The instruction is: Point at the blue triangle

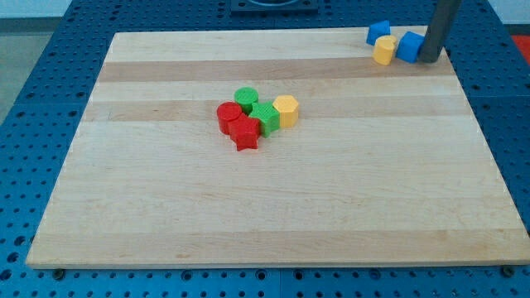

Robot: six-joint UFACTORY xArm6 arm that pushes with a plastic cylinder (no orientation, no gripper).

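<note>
My tip [430, 60] rests on the board at the view's top right, right beside the right side of a blue cube-like block [410, 46]. A yellow block [384, 51], shape unclear, sits just left of that cube. Another blue block [378, 32], which looks like the triangle, lies further left and slightly higher, touching the yellow one. The tip is about two block widths to the right of this blue triangle, with the cube and the yellow block in between.
Near the middle of the wooden board [166, 207] sits a tight cluster: a green cylinder [246, 98], a green star [265, 118], a yellow hexagon [286, 109], a red cylinder [228, 116] and a red star [245, 135].
</note>
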